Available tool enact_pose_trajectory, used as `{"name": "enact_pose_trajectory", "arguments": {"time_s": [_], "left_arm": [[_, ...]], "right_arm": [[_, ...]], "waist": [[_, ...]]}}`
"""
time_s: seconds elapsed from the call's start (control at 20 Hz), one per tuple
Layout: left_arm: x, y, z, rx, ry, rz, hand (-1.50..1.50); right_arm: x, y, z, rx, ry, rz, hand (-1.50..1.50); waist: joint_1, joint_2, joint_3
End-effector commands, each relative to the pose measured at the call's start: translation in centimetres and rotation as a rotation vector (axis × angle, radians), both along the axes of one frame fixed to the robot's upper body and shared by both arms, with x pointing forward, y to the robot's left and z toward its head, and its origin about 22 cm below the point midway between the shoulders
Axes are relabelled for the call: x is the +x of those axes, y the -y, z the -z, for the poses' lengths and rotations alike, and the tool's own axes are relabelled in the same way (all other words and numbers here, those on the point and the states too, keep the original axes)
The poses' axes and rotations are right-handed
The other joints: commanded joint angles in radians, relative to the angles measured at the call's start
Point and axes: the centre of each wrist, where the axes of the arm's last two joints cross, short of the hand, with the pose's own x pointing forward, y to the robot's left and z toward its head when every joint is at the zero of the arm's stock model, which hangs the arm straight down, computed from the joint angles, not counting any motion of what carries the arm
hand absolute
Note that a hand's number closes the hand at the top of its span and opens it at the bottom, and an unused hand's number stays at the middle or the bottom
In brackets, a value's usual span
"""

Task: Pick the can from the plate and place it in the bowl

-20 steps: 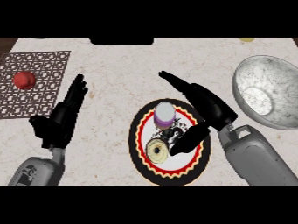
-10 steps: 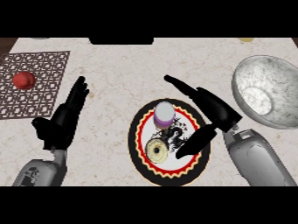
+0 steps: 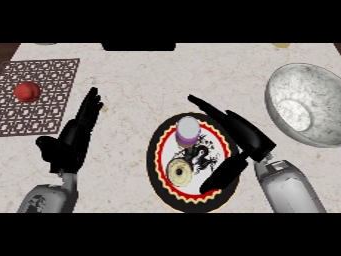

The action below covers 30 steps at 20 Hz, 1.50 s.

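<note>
On the plate, upright toward its far edge: the can, not yet grasped, so pick and placement both left to do. Just beside it, spread wide and holding nothing, the right hand, fingers stretched past the can's right side, thumb low over the plate's near rim. Well apart at right, the bowl, nothing visible inside. At left, resting with straight fingers, the left hand. Hard to make out: the pale ring-shaped item on the plate; partly hidden under the thumb, the plate's right rim.
</note>
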Motion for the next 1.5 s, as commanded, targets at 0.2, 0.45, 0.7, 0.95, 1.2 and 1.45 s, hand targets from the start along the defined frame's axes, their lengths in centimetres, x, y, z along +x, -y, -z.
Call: {"name": "enact_pose_trajectory", "arguments": {"time_s": [0.2,0.45,0.7,0.95,1.2,1.45], "left_arm": [[-0.1,0.6,0.4,0.022,0.011,0.005,0.00],[0.1,0.3,0.6,-0.006,-0.007,-0.014,0.00],[-1.0,0.0,-1.7,0.009,0.003,0.013,0.00],[0.3,-0.1,1.5,0.004,-0.002,-0.002,0.00],[-1.4,-0.4,-0.8,0.004,0.006,-0.005,0.00],[-0.3,-0.4,-0.6,-0.007,-0.008,0.010,0.00]], "right_arm": [[1.6,0.3,3.2,0.042,-0.065,0.019,-1.50],[-0.2,0.0,5.6,0.041,-0.045,-0.001,-1.50],[2.2,-0.7,5.2,-0.011,-0.024,0.028,-1.50],[4.1,-2.2,6.5,-0.160,0.014,0.089,-1.50],[2.8,-3.1,9.2,-0.177,0.003,0.039,-1.50],[4.2,-4.1,8.9,-0.208,0.053,-0.099,1.50]], "waist": [[0.003,0.001,0.000],[0.000,0.001,0.000],[0.004,0.000,0.000],[0.006,0.004,0.000],[0.006,0.001,0.000],[0.014,0.002,0.000]]}}
